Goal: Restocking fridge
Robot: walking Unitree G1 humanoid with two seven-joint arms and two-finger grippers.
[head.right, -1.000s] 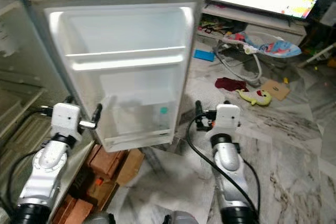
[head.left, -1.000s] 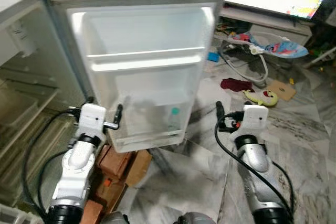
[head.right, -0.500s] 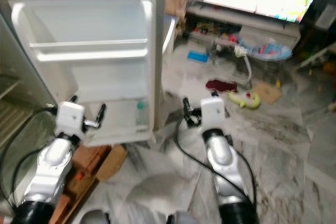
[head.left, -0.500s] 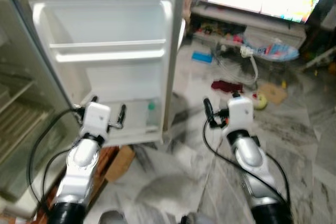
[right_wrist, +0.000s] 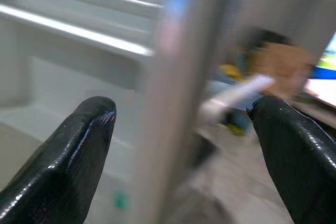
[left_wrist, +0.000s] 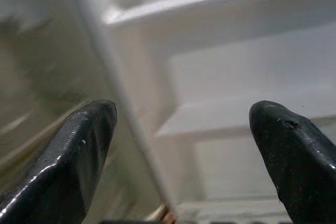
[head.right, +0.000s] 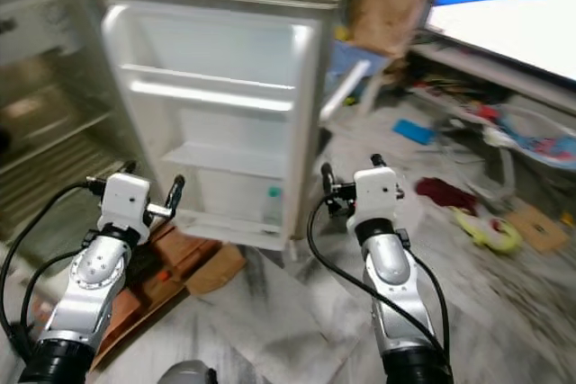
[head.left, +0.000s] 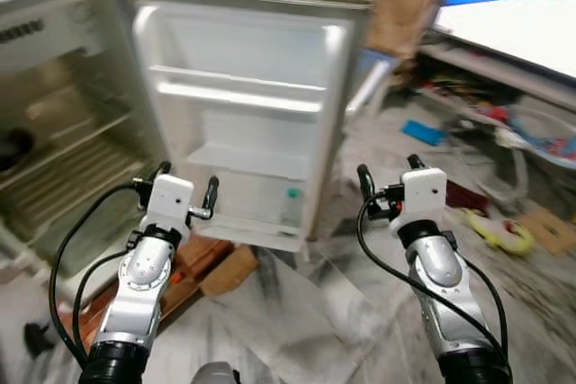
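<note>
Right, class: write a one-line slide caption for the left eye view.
Both tools, left and right, open and empty before the open fridge door, one bottle in its bottom shelf.

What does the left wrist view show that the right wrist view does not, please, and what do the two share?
The left wrist view looks past the door's hinge side, with the fridge's dim interior beside the door shelves. The right wrist view looks past the door's free edge to the room: a brown paper bag and a bright screen. Both show the white inside of the open fridge door between two spread black fingers.
</note>
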